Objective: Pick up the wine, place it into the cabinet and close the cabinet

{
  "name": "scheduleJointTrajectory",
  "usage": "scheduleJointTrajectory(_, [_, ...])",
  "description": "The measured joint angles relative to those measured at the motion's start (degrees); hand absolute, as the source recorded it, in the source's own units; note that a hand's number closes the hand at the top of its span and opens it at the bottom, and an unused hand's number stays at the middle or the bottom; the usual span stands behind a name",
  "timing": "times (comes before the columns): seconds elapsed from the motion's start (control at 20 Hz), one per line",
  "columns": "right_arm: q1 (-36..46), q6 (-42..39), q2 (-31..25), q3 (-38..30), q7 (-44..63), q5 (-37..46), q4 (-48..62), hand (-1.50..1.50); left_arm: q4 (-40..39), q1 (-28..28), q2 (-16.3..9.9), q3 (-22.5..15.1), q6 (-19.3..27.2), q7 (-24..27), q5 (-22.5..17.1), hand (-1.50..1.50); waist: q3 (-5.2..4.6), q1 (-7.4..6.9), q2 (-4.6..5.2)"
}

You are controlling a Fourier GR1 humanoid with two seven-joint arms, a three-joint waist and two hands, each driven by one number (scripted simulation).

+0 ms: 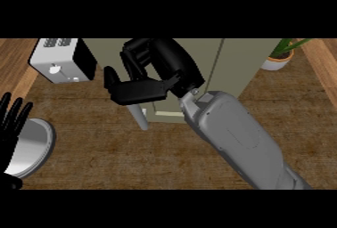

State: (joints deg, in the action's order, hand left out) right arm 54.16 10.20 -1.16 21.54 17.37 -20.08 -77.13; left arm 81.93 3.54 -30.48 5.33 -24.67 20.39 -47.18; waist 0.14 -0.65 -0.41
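Reaching over the cabinet (pixel 230 67), the right hand (pixel 148 73) has fingers curled, holding nothing visible. No wine bottle shows; presumably it is already inside. The door's bar handle juts toward six o'clock just below the hand. The left hand (pixel 12 129) rests open at nine o'clock.

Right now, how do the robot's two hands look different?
The left hand rests open at the view's left edge, fingers straight up, beside a plate. The right hand is up over the cabinet, fingers curled, on a long grey arm. The left hand touches nothing; what the right holds is hidden. Both are black.
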Motion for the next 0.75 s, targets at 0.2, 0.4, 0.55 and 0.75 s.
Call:
scheduleJointTrajectory(0.2, [0.21, -4.33, 0.22, -1.46, -4.37, 0.29, 3.63, 1.5, -0.64, -0.73, 0.57, 0.2, -0.29, -0.63, 0.16, -1.5, -0.2, -0.22, -0.67])
scheduleJointTrajectory(0.4, [0.81, -6.93, 0.46, -2.1, -8.37, 1.08, 6.79, 1.5, -0.92, -1.34, 0.79, 0.04, -0.95, -1.53, -0.51, -1.5, -0.43, -0.56, -1.16])
scheduleJointTrajectory(0.55, [1.35, -9.3, 0.13, -2.53, -10.09, 1.02, 8.46, 1.5, -0.79, -1.71, 0.77, -0.13, -1.02, -1.86, -0.16, -1.5, -0.76, -0.94, -1.35])
scheduleJointTrajectory(0.75, [2.0, -11.47, -0.17, -2.91, -11.43, 1.03, 10.05, 1.5, -0.46, -1.56, 0.81, -0.18, -1.67, -1.8, -0.16, -1.5, -0.9, -1.23, -1.47])
